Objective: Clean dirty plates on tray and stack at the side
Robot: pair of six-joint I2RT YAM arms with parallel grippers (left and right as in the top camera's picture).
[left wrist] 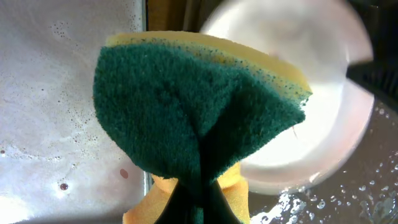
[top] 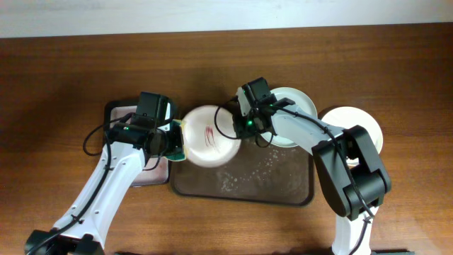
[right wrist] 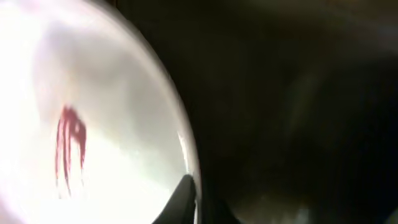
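Overhead view of a wooden counter (top: 64, 71) with a large dark brown tray (top: 283, 188) at its centre, its wet floor dotted with suds.

The right jaws are clamped on the right rim of a white smeared plate (top: 207, 136), which sits over the tray's upper left corner. Red streaks (top: 210, 134) mark the middle of this plate. In the right wrist view one dark fingertip (right wrist: 185, 194) presses against the plate's edge.

The left jaws are closed on a folded sponge (top: 177, 139), green scouring side out and yellow behind, just beside the smeared plate's left rim at the tray's left edge.

A second plate (top: 299, 99) lies at the tray's upper right corner, partly hidden by the right arm (top: 304, 131). A third plate (top: 361, 117) rests on the counter just right of the tray.

A small black tray (top: 113, 108) with a pale wet inside sits just left of the large tray, under the left arm (top: 106, 177).
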